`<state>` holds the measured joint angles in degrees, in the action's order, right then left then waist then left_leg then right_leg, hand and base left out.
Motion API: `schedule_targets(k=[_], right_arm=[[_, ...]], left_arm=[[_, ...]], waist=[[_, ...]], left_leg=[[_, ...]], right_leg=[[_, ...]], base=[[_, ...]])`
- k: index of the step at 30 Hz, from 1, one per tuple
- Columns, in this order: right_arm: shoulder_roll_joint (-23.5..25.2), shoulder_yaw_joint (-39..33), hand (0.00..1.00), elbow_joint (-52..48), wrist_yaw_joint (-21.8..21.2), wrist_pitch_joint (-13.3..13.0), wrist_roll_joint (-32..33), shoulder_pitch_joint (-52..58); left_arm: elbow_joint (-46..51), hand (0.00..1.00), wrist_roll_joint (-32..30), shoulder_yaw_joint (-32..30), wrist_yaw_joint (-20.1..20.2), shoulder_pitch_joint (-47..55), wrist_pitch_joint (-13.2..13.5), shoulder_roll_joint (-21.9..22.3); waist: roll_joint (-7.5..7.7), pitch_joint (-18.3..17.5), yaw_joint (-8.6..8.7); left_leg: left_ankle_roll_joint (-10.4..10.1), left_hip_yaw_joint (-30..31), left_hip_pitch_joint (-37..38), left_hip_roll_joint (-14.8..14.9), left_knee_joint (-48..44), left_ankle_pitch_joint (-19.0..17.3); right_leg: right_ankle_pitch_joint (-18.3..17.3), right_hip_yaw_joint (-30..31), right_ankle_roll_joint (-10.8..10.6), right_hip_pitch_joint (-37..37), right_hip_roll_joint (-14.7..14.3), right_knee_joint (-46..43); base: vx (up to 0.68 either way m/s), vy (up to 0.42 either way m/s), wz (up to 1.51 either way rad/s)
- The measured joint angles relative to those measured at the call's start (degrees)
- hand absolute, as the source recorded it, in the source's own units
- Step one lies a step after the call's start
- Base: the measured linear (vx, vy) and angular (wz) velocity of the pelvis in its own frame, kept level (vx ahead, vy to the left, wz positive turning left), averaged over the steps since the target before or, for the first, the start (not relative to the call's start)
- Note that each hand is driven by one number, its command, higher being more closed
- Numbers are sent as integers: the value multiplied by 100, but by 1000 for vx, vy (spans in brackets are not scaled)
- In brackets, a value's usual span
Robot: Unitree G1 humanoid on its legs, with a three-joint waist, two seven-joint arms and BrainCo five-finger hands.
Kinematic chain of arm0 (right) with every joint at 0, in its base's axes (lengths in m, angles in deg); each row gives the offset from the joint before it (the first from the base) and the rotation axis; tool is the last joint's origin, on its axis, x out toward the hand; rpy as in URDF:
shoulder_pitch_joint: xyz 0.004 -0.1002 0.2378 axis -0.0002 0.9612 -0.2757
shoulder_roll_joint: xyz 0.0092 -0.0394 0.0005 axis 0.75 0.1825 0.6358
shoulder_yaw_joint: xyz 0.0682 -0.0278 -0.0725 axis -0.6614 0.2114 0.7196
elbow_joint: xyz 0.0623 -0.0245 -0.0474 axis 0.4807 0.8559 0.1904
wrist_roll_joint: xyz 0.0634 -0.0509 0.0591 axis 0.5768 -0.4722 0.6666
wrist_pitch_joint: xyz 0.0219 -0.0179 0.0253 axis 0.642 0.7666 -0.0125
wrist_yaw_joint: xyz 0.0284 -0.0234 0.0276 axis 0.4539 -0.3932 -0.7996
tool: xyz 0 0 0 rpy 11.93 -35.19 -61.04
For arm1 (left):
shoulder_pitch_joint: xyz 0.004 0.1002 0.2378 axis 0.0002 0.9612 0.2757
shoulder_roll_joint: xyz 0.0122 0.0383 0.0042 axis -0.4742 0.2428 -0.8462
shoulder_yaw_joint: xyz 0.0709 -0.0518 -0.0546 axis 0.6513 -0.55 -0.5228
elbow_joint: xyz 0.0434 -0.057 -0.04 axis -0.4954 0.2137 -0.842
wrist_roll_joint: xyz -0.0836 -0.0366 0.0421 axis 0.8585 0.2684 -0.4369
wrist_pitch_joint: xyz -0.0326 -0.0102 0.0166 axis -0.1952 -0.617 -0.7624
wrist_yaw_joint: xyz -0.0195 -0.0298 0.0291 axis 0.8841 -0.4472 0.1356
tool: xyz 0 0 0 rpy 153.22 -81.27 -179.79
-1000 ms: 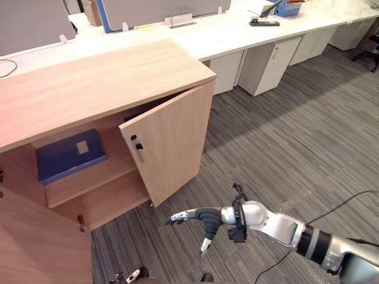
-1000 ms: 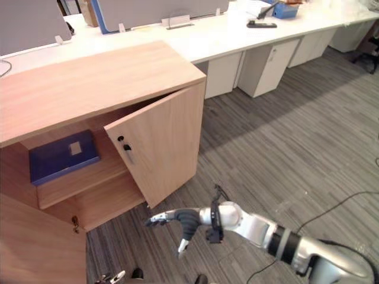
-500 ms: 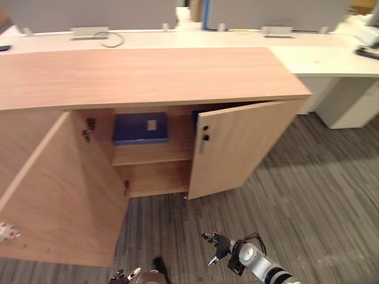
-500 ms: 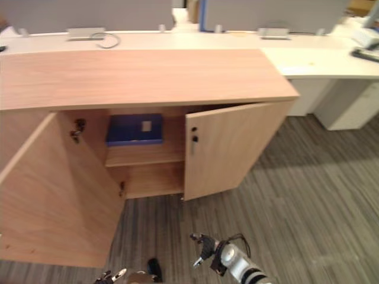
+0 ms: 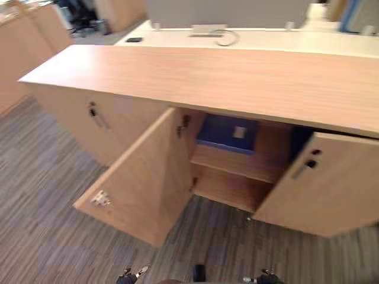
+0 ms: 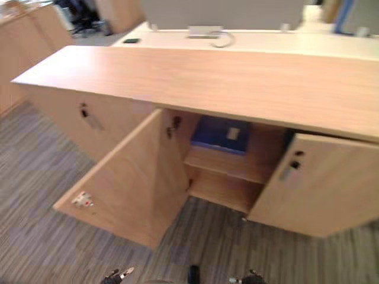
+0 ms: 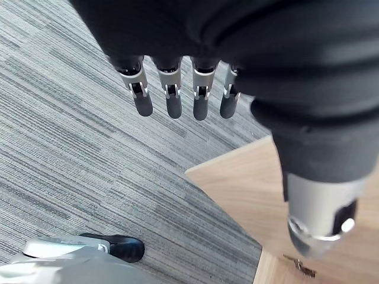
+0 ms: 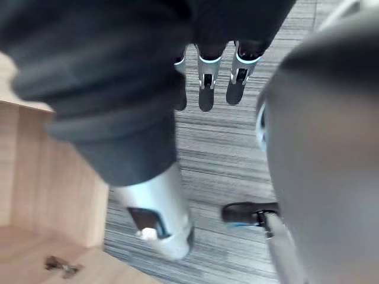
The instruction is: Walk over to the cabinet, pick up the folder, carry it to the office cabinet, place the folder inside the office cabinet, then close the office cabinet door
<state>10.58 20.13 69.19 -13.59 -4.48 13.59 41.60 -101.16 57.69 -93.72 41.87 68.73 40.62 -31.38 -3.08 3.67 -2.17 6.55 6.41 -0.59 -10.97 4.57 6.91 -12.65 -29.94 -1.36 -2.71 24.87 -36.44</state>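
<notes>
The blue folder (image 5: 228,131) lies flat on the upper shelf (image 5: 237,164) inside the cabinet (image 5: 177,77), so what is left appears to be shutting it up. Both doors stand open. The left door (image 5: 142,189) swings far out from the cabinet front, and the right door (image 5: 320,186) is about half open. The main risk is that left door: it juts into the path to the cabinet, so a step forward could knock it or bend its hinges. A push near its hinge side would also move it badly. The left hand (image 7: 173,100) and the right hand (image 8: 206,89) both hang over the carpet (image 5: 41,177) in front of the cabinet, fingers (image 7: 200,102) straight and holding nothing. The grey striped carpet runs all around. Behind the cabinet is a long white counter (image 5: 266,40) with a looped cable (image 5: 224,40) on it.
</notes>
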Motion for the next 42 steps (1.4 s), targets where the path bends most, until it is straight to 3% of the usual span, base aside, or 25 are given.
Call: schedule_targets(k=[2, 4, 5, 6, 8, 13, 20, 26, 28, 30, 31, 32, 33, 34, 38, 40, 42], right_arm=[[84, 67, 0, -205, 5, -58, 410, 74], [221, 87, 0, -225, -5, -84, 623, 78], [291, 84, 0, -217, -6, -95, 683, 79], [468, 89, 0, -216, -6, -119, 783, 79], [529, 63, 0, -224, -10, -155, 786, 149], [479, 51, 0, -212, -14, -169, 794, 202], [488, 18, 0, -169, -140, -209, 774, 210], [537, -106, 0, -317, -173, -231, 769, 290], [533, -182, 0, -473, -176, -237, 767, 337], [477, -179, 0, -438, -178, -224, 745, 331], [404, -179, 0, -408, -178, -199, 723, 334], [327, -180, 0, -388, -185, -185, 660, 334], [286, -179, 0, -385, -199, -178, 650, 334], [240, -187, 0, -379, -231, -167, 642, 335], [163, -727, 0, -194, -300, -147, 605, 419], [85, -867, 0, -144, -328, -142, 564, 637], [23, -871, 0, -89, -346, -140, 574, 747]], left_arm=[[9, 0, 28, 130, -33, -271, 55, -8], [14, 0, -41, 161, -29, -388, 98, 34], [14, 0, -34, 177, -30, -378, 99, 40], [30, 0, 43, 131, -37, -362, 108, 37], [6, 0, 67, 9, -31, -333, 137, 74], [-219, 0, 376, -196, -5, -296, 220, 89], [-386, 0, 859, -763, 153, -241, 192, 151], [-268, 0, 931, -830, 213, -239, 190, 167], [-84, 0, 1032, -696, 249, -242, 192, 144], [-10, 0, 1150, -695, 280, -202, 190, 115], [62, 0, 1220, -692, 316, -160, 193, 101], [70, 0, 1211, -669, 377, -103, 194, 90], [71, 0, 1184, -644, 397, -71, 194, 84], [87, 0, 1083, -634, 462, -63, 192, 23], [129, 0, 638, -1025, 624, -154, 105, -456], [132, 0, 264, -1523, 631, -348, 30, -1147], [138, 0, 93, -1801, 650, -550, -4, -1610]], waist=[[29, 34, 93], [168, 40, 200], [279, 42, 197], [513, 73, 178], [544, -68, 212], [521, -90, 292], [556, -76, 256], [555, 10, 249], [569, 143, 367], [614, 200, 367], [617, 206, 358], [598, 203, 390], [566, 192, 429], [533, 158, 456], [506, 103, 564], [485, 81, 595], [386, 3, 602]], left_leg=[[-137, 677, 84, 118, -36, -10], [-203, 938, 147, 164, -3, -62], [-245, 944, 211, 155, 33, -47], [-305, 947, 281, 83, 36, -100], [-515, 181, 227, 466, 56, -305], [-665, 394, 275, 742, 33, -235], [-754, 863, 375, 740, 32, -199], [-802, 1464, 233, 570, 30, -36], [-661, 670, -71, 602, -127, -280], [-555, -382, -209, 731, -326, -354], [-512, -1070, -279, 881, -693, -405], [-550, -1297, -240, 1062, -1095, -457], [-779, -1308, -229, 1140, -1154, -603], [-802, -1480, -293, 1045, -1187, -631], [-765, -1644, -620, 918, -1145, -664], [-765, -1584, -724, 949, -1181, -671], [-775, -1517, -866, 1049, -1171, -675]], right_leg=[[-401, 2198, -373, 503, -996, 409], [-432, 3033, -580, 574, -1384, 1154], [-328, 3022, -626, 579, -1360, 1430], [63, 3026, -610, 598, -1277, 1920], [126, 2920, -539, 499, -1443, 2141], [222, 2538, -385, 83, -1731, 2654], [239, 2037, -357, -334, -1750, 2807], [167, 1346, -356, -474, -1600, 2738], [109, 805, -370, -454, -1397, 2616], [58, 632, -408, -431, -1182, 2541], [18, 607, -435, -419, -1011, 2428], [-37, 685, -510, -381, -855, 2275], [-68, 745, -552, -325, -810, 2188], [-71, 901, -564, -159, -673, 2092], [4, 1117, -534, 164, -651, 2266], [155, 1090, -599, 139, -756, 2518], [304, 1055, -532, 122, -946, 2831]], base=[[26, -127, 159], [-20, -166, 129], [-26, -223, 70], [4, -249, 24], [19, -264, 5], [63, -191, 28], [29, -42, 40], [-84, -12, 57], [-139, 65, 119], [-77, 104, 68], [3, 157, 16], [37, 161, -4], [66, 180, -30], [18, 236, -44], [28, 177, -15], [-4, 35, 13], [-1, -67, 12]])
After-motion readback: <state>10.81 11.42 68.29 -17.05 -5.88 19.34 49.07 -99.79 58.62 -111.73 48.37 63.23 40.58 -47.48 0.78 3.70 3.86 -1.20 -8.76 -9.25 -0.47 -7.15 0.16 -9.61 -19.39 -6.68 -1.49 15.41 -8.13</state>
